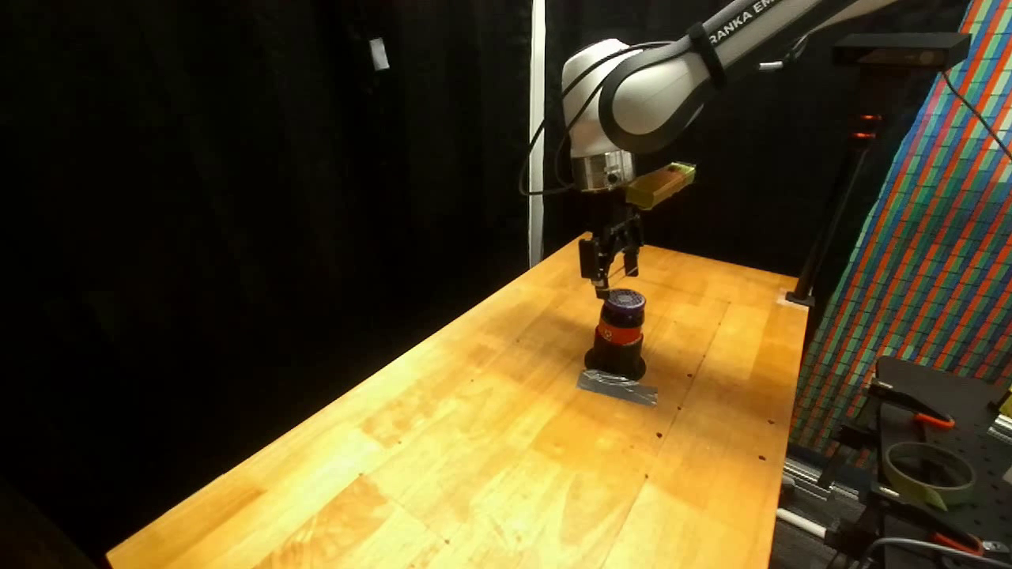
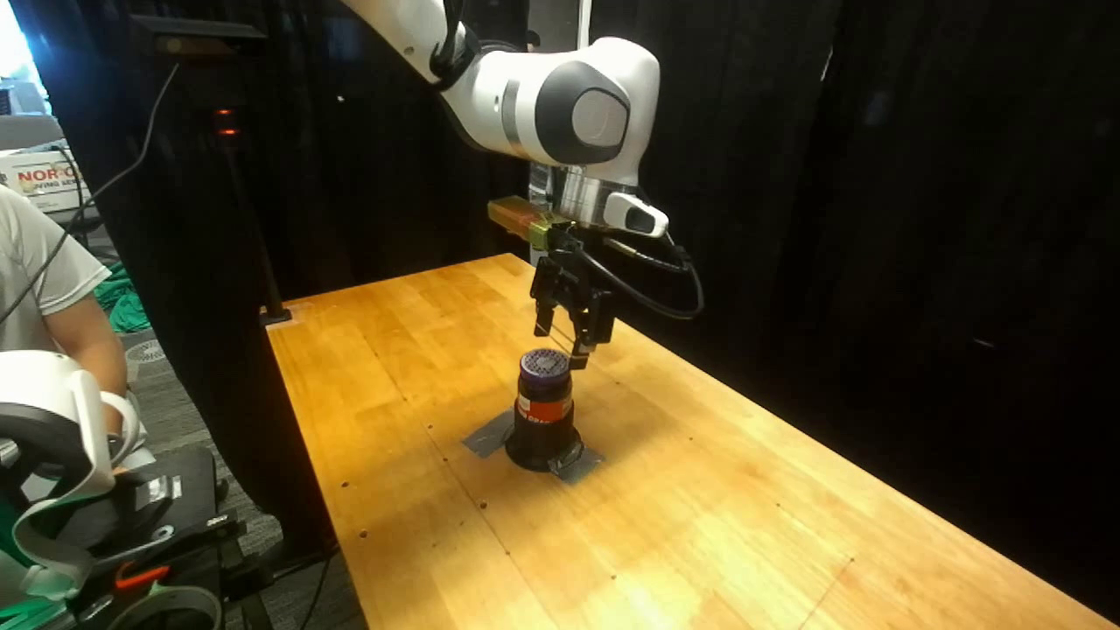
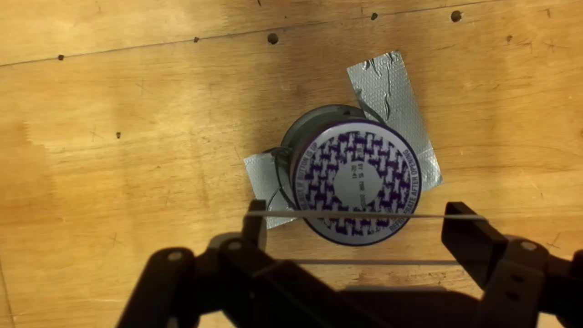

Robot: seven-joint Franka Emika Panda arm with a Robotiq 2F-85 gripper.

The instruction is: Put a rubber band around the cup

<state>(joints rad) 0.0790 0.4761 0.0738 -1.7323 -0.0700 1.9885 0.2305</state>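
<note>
Rubber band [image 3: 360, 214] stretched above the cup [image 2: 544, 409], not yet round it

Cup upright on the table [image 1: 443, 474], below the gripper [image 3: 355, 210] and slightly off its line. Gripper: fingers [image 3: 473, 248] well apart, nothing pinched between them; the band is looped over both and pulled taut by their spread. Whether that is their full reach I cannot tell.

Step in hand, my reading: work the loop over the lid [image 3: 357, 184] and down. In the wrist view one strand [image 3: 328, 213] crosses the lid off-centre and the other strand [image 3: 382, 262] falls clear of it. The strands run closer together than the lid is wide, so a straight drop would likely snag. Better: shift across until the leading strand is past the lid's far edge, dip to hook it there, then draw back so the loop widens and the trailing strand drops on the opposite side. Descend slowly. One fingertip [image 2: 579, 360] looks near the lid's edge in both exterior views; contact cannot be told. Narrowing too soon could loose the band.

Count: 1 gripper, 2 fingers; 1 band, 2 strands showing; 1 cup, 1 lid; 2 strips of tape [image 3: 391, 91] at the cup; 1 table; 1 person [image 2: 52, 262], partly in view.
</note>
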